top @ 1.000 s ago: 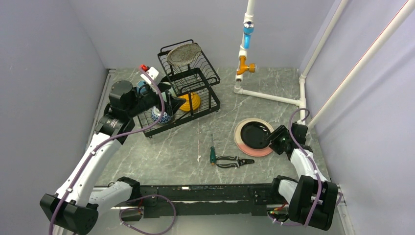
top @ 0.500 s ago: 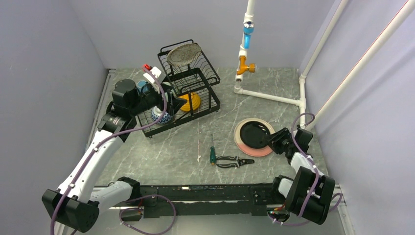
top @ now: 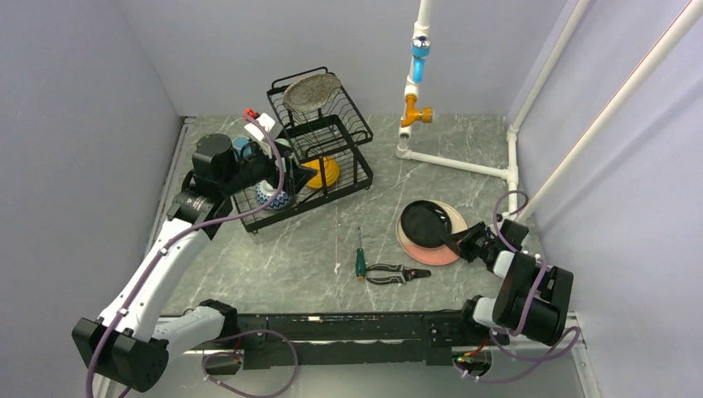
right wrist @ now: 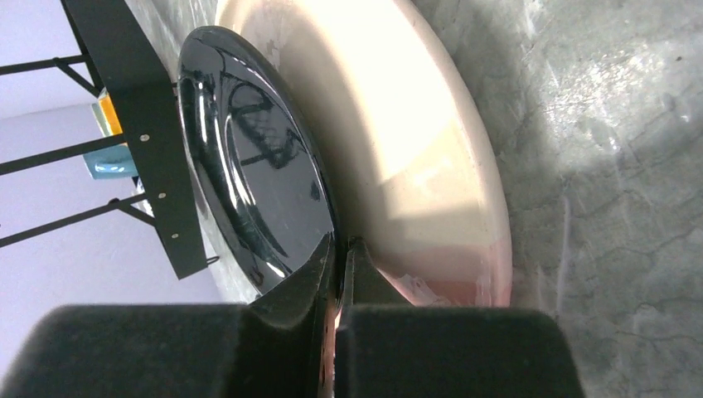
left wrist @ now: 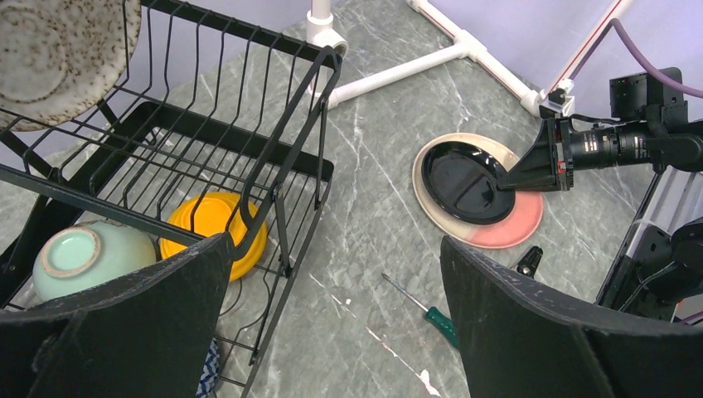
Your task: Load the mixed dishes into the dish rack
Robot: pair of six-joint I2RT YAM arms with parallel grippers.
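Two plates sit stacked on the desk (top: 332, 240) right of centre. The black plate (top: 425, 222) lies on the pink plate (top: 433, 254), set toward its far-left side, so the pink near rim shows bare. The right claw (right wrist: 336, 253) is narrow, pinched on the black plate's near-right rim, with its arm reaching in low from the right edge. Whether that rim is off the pink plate I cannot tell.

A white pipe (top: 464, 166) runs along the desk just beyond the plates and turns down their right side, so room is tight there. To the left, a broad strip of bare desk separates the plates from the rack (top: 308, 204). The screwdriver (top: 361, 264) and pliers (top: 396, 272) lie nearer the front, just left of the pink plate.

The rack stands at the far left, well apart from the right claw. Its raised basket carries the grey plate (top: 311, 91). The lower tray holds the orange bowl (left wrist: 217, 228) and the mint bowl (left wrist: 79, 253), both upside down, and the zigzag bowl (top: 272, 196). The left claw (left wrist: 332, 249) hangs over the tray's near edge, spread wide and holding nothing.
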